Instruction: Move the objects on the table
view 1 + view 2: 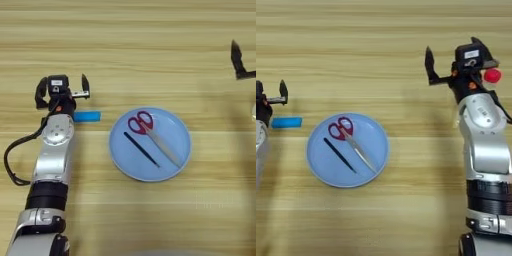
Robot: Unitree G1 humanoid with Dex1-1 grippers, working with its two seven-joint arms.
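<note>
Fingers [85, 84] on your left gripper [62, 90] are spread wide, one black finger out at each side of the wrist, nothing between them. On your right gripper [456, 67] they are spread wide too; one finger [429, 65] sticks up on the side nearer the plate, and the other is partly hidden behind the wrist housing.

Scissors [152, 134]: red handles, silver blades, lying flat inside a pale blue plate [120, 150]. Handles toward the far side, blades angled toward you and to your right. A thin black stick [141, 149] lies on the plate just left of the scissors, roughly parallel to the blades.

Blue strip [87, 117]: flat on the tabletop [150, 50], just left of the plate, apart from its rim. It sits just beside your left wrist, near side of the spread fingers; you cannot tell whether it touches the arm.

Red cap [492, 76]: a round red shape right beside your right gripper's outer side. The bottle below it is hidden by the arm; you cannot tell whether the fingers touch it.

Left arm runs up the left edge; right arm rises from the lower right corner.
</note>
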